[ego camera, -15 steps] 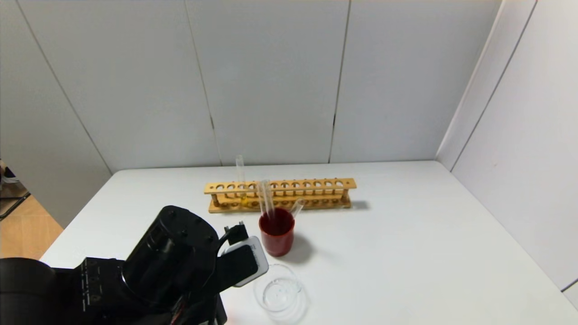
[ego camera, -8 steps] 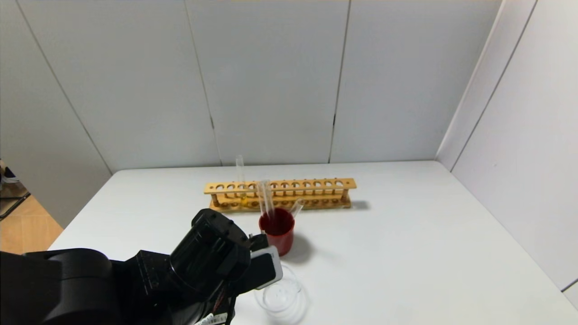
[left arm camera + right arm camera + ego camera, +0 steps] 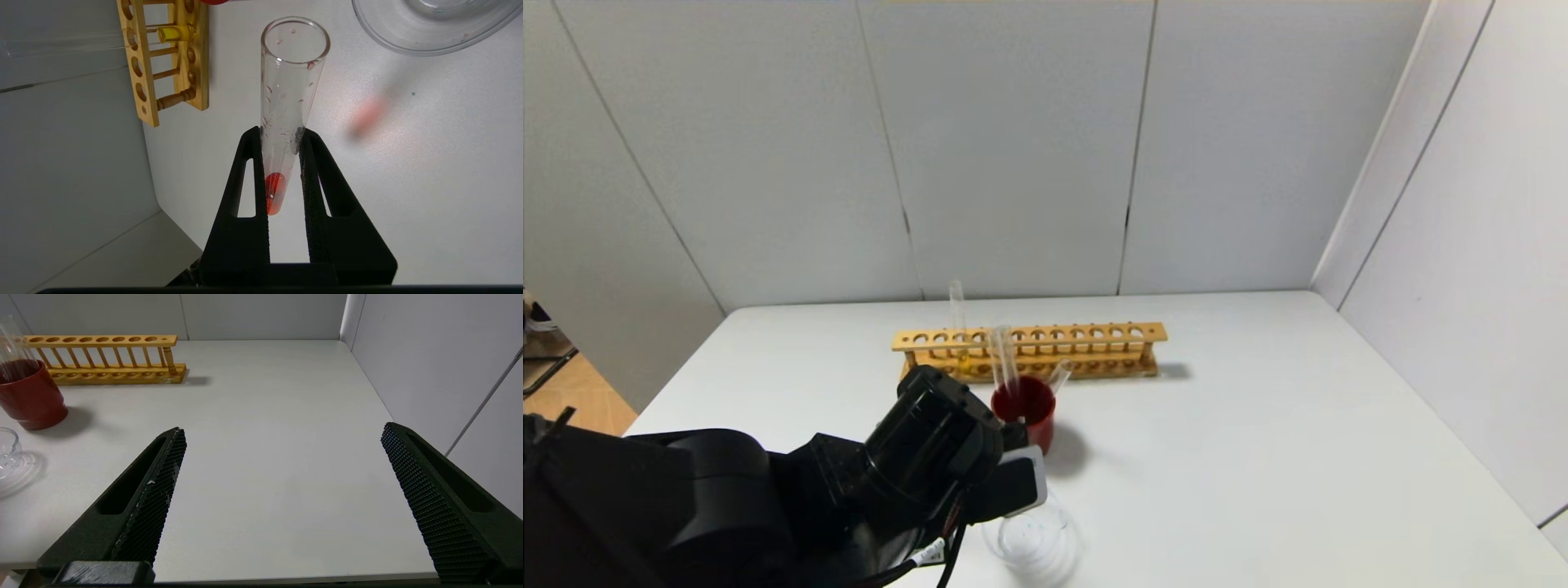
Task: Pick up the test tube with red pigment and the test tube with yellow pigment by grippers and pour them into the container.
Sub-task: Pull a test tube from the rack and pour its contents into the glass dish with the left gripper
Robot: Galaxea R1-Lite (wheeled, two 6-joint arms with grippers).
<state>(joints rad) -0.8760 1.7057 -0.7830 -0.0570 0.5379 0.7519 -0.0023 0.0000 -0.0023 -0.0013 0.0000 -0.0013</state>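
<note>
Nearby, red cup [image 3: 1024, 418], wooden rack [image 3: 1029, 353].

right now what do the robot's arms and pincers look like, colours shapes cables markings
The left arm is bulky glossy black with a round wrist housing, a pale rounded plate near its tip and black cables, one bearing a white printed tag. The left pincer has two flat matte black fingers with slot cut-outs on a black base. The right pincer has long tapering black fingers with diamond-textured inner pads and hollowed backs.
</note>
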